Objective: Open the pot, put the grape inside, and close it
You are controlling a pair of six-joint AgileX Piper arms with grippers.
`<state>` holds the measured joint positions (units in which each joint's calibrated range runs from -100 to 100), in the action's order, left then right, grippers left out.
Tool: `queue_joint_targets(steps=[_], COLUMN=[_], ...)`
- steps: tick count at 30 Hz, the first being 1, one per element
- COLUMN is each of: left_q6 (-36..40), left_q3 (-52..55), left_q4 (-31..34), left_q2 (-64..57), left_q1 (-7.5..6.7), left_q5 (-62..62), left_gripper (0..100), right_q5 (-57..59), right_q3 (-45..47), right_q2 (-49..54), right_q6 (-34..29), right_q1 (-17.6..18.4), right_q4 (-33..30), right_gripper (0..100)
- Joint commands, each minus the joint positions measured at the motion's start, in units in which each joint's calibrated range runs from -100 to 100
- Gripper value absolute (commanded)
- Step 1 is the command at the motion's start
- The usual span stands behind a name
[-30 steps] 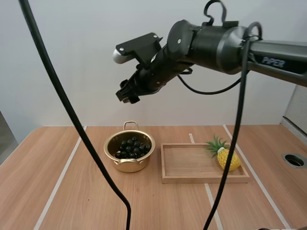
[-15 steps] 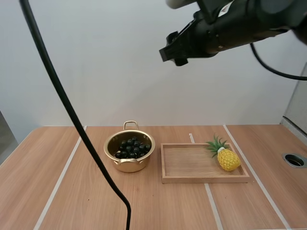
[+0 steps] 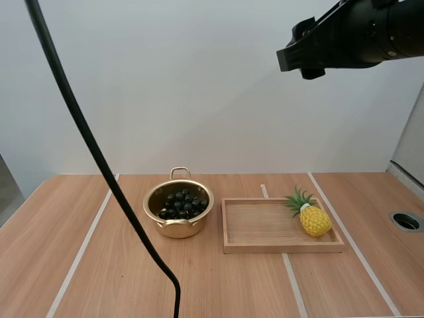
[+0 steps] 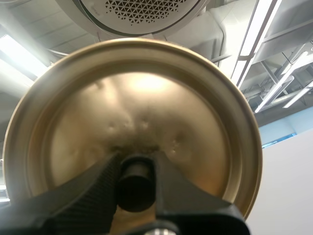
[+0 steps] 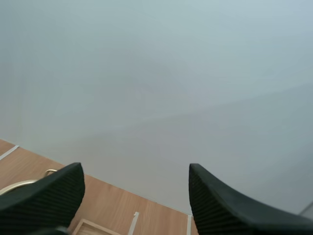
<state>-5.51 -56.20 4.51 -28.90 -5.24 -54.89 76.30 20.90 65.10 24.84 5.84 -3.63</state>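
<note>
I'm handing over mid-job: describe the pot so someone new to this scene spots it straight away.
On the wooden table, find the wooden tray near the middle. Beside the tray's end away from the pineapple stands the pot. It is the only shiny gold thing on the table, round, uncovered, with dark grapes inside.

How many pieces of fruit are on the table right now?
2. The bunch of grapes sits inside the open pot; the pineapple lies at the right end of the wooden tray. The grapes might hide something beneath them.
</note>
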Motion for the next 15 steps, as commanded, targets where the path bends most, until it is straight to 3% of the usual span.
queue_joint_targets(steps=[1,8,15], left_q6=[0.2,0.2,0.2], left_q3=[-0.2,-0.2,-0.2], left_q4=[0.4,0.4,0.4], left_q2=[-0.2,-0.2,-0.2], left_q1=[-0.13,-0.13,-0.13], left_q5=[1.9,1.9,1.9], left_gripper=[0,0,0], right_q5=[-0.2,-0.2,7.4], right_q3=[-0.4,-0.4,-0.4], right_q2=[1.9,3.6,3.6], right_q6=[-0.2,-0.2,2.1], right_q1=[-2.1,-6.9,-7.2], right_q4=[0.7,5.6,10.9], right_gripper=[100,100,100])
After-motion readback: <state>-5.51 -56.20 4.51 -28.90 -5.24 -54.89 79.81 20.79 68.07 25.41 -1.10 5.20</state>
